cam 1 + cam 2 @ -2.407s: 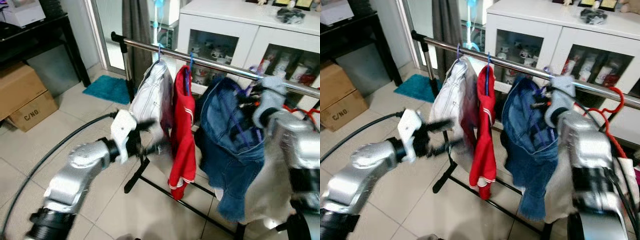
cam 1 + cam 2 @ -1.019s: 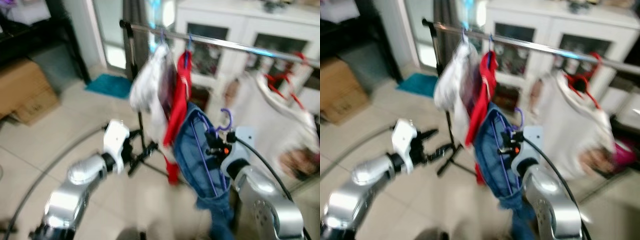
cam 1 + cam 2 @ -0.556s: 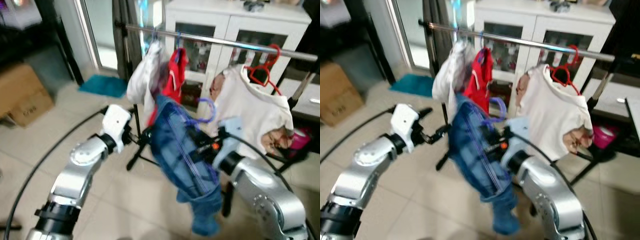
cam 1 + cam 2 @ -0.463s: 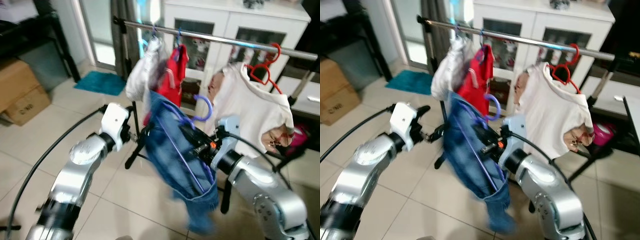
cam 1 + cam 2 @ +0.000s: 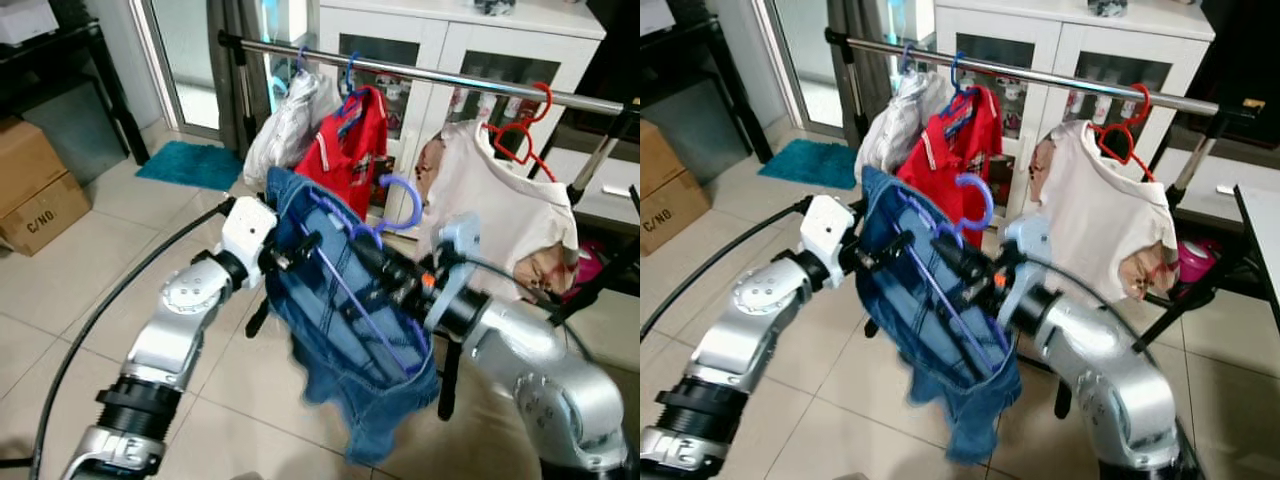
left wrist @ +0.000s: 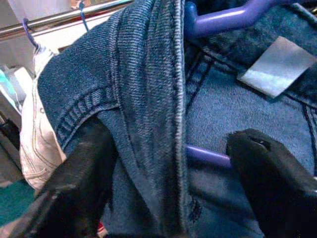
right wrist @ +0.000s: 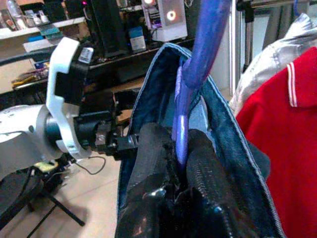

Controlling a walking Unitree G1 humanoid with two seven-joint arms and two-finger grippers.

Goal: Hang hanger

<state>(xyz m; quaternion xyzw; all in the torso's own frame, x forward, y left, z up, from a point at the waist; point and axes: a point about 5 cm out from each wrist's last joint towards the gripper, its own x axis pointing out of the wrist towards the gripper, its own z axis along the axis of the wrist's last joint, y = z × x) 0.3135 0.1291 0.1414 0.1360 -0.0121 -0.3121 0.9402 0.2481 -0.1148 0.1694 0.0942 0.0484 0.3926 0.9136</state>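
Tiled room, pale floor (image 5: 60,270), white glass-fronted cabinet (image 5: 470,50) behind a chrome clothes rail (image 5: 440,78) on a black stand. Already hung on that rail: a grey-white garment (image 5: 285,125), a red polo shirt on a blue hanger (image 5: 350,140), a cream shirt on a red hanger (image 5: 500,205). A brown cardboard box (image 5: 35,195) and a teal mat (image 5: 190,163) off to the robot's left.

Held low in front of the rail, well below it and tilted: a purple plastic hanger (image 5: 975,200) carrying a blue denim garment (image 5: 345,310). Right gripper (image 7: 181,153) clamped shut on the hanger's purple neck just under the hook, jaws pressed to either side of it. Left gripper (image 6: 173,163) at the denim's edge, jaws spread wide with the fold of fabric and a purple hanger arm between them, not closed on either.

Likely handling: denim heavy and limp, prone to swing and drag the hanger askew; the plastic stiff but smooth, so liable to twist in a pinch. Best hold probably right where it is, at the neck, hook left free for the gap on the rail between the red and cream shirts. Steadying the fabric's edge from the left should damp the sway.
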